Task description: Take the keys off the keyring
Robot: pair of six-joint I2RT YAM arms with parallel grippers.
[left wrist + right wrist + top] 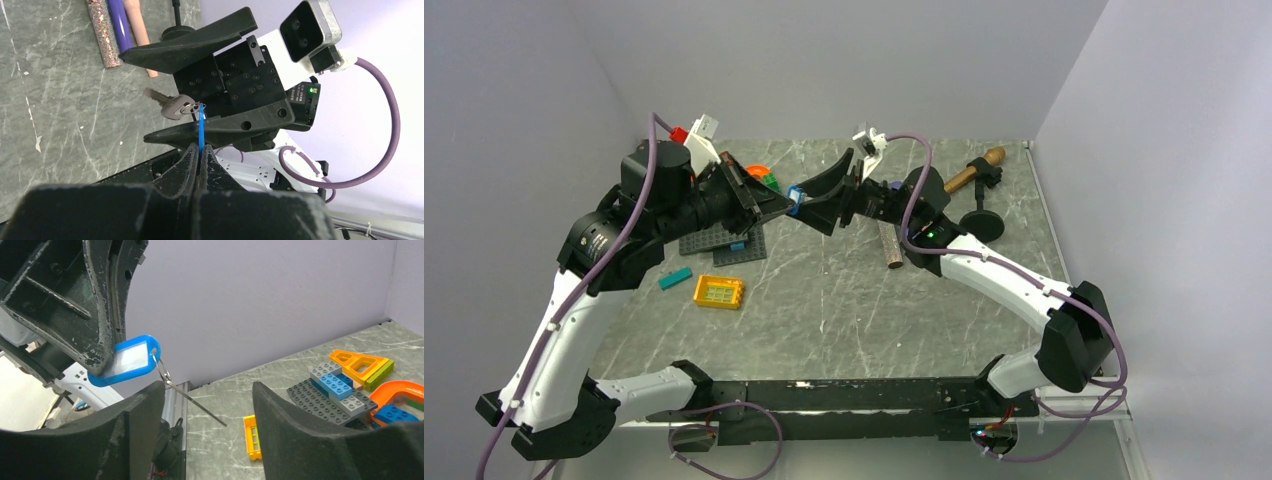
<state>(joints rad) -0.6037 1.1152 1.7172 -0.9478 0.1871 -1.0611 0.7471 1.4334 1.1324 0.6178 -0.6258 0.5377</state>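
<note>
The keyring [125, 360] is a small blue tag with a metal ring, and one silver key [175, 106] hangs from that ring. My left gripper [201, 148] is shut on the tag's edge and holds it in the air above the table. In the top view the keyring [796, 196] sits between the two arms' tips. My right gripper [207, 390] is open, its two fingers either side of the key [195, 402]. The key shows edge-on, close to the left finger [145, 410]; I cannot tell whether they touch.
Below lie a grey baseplate [724, 240] with bricks, a yellow brick [719, 291] and a teal bar [675, 278]. A glittery stick [890, 245], a wooden-handled tool [974, 170] and a black stand [981, 222] lie at the right. Orange pieces [362, 362] sit by the bricks.
</note>
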